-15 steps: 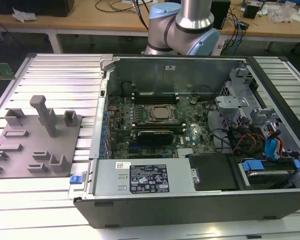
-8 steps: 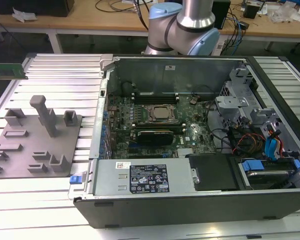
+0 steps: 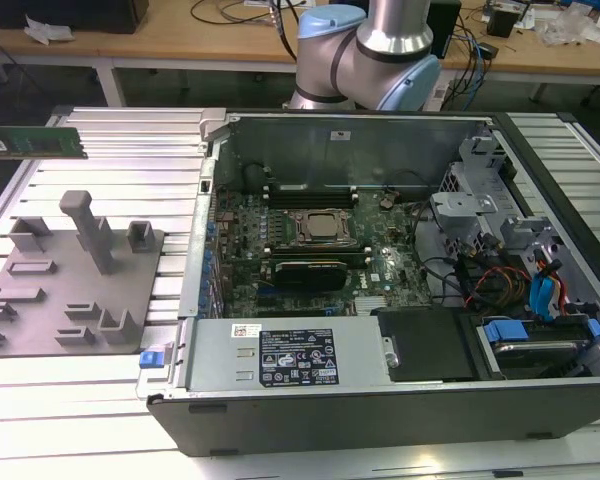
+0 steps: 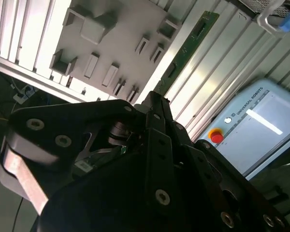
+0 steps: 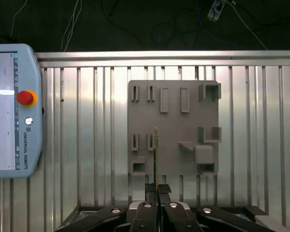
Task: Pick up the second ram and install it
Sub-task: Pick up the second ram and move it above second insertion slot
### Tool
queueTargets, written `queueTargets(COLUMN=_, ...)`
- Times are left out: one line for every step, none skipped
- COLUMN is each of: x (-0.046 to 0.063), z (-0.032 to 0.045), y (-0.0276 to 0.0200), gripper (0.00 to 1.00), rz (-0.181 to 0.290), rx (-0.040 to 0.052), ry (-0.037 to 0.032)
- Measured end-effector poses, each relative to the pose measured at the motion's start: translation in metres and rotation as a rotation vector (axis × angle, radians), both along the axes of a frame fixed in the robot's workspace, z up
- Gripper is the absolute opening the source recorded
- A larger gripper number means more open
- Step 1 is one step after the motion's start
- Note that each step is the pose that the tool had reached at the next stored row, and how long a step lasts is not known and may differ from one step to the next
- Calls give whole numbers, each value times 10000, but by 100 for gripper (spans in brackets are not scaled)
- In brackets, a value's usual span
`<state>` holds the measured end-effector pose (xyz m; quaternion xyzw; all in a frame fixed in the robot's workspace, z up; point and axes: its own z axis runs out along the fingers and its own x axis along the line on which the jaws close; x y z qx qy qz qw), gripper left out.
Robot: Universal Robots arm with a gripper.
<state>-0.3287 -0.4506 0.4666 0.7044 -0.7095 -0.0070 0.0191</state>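
The second ram [image 3: 35,142] is a long green stick that hangs level above the ribbed table at the exterior view's far left, over the back edge of the grey fixture plate [image 3: 75,290]. In the second wrist view the ram [image 4: 183,53] reaches out from my black gripper [image 4: 157,96]. In the first wrist view I see the ram [image 5: 155,154] edge-on as a thin line above the plate [image 5: 174,121], with the gripper [image 5: 157,189] shut on it near its middle.
The open computer case [image 3: 380,400] lies at the exterior view's right, its motherboard and silver-framed processor [image 3: 315,228] exposed. A grey upright post [image 3: 90,230] and small holders rise from the fixture plate. A teach pendant [image 5: 12,111] lies on the ribbed table.
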Motion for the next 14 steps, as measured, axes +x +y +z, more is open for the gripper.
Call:
queueTargets(x=25, z=0, y=0, gripper=9, rz=1, rx=0, ry=0)
queueTargets(x=91, z=0, y=0, gripper=9, rz=1, rx=1, ry=-1)
queueTargets(x=137, z=0, y=0, gripper=9, rz=0, rx=1, ry=0)
queueTargets(x=192, z=0, y=0, gripper=9, rz=0, rx=0, ry=0)
queueTargets(x=249, z=-1, y=0, gripper=9, rz=0, rx=1, ry=1)
queueTargets(x=291, z=-1, y=0, gripper=9, rz=0, rx=2, ry=1)
queueTargets(x=338, z=0, y=0, gripper=9, rz=2, rx=1, ry=2)
queueTargets(x=369, z=0, y=0, gripper=9, rz=0, rx=1, ry=3)
queueTargets(x=490, z=0, y=0, gripper=9, rz=0, rx=1, ry=5)
queueTargets(x=568, z=-1, y=0, gripper=9, rz=2, rx=1, ry=6)
queueTargets(x=635, z=-1, y=0, gripper=9, rz=0, rx=1, ry=8)
queueTargets(x=720, z=-1, y=0, gripper=9, rz=-1, rx=1, ry=9)
queueTargets(x=792, z=-1, y=0, gripper=9, rz=2, rx=2, ry=10)
queueTargets(x=861, z=-1, y=0, gripper=9, rz=0, rx=0, ry=13)
